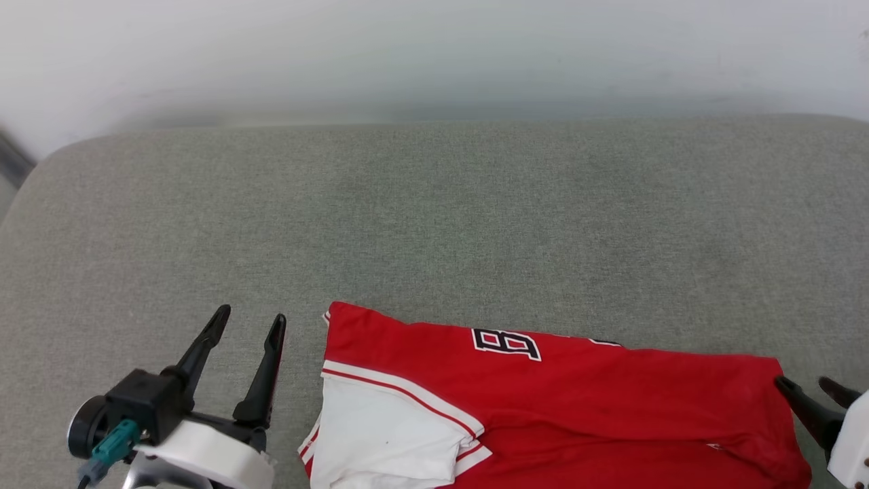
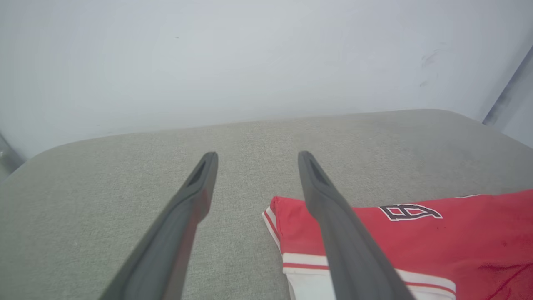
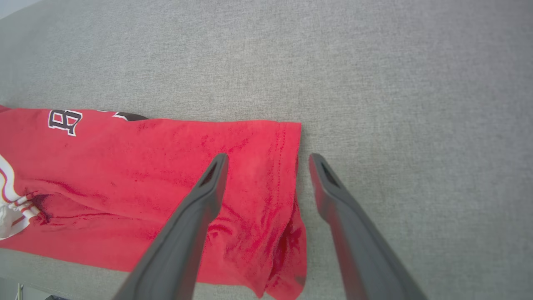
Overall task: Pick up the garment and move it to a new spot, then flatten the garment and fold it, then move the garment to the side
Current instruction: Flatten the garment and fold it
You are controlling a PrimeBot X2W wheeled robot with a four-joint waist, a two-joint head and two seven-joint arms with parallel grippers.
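Red shirt lies on grey cushion, near front edge. L gripper spread wide, empty, just beside sleeve end; R gripper spread wide, empty, at hem end.

Bright, even light, faint shadows; the pale wall at the frame's top is hazy and out of focus.

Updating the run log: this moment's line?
red jersey T-shirt with white sleeves: folded on grey fabric cushion | left gripper: open, beside it | right gripper: open, at its edge
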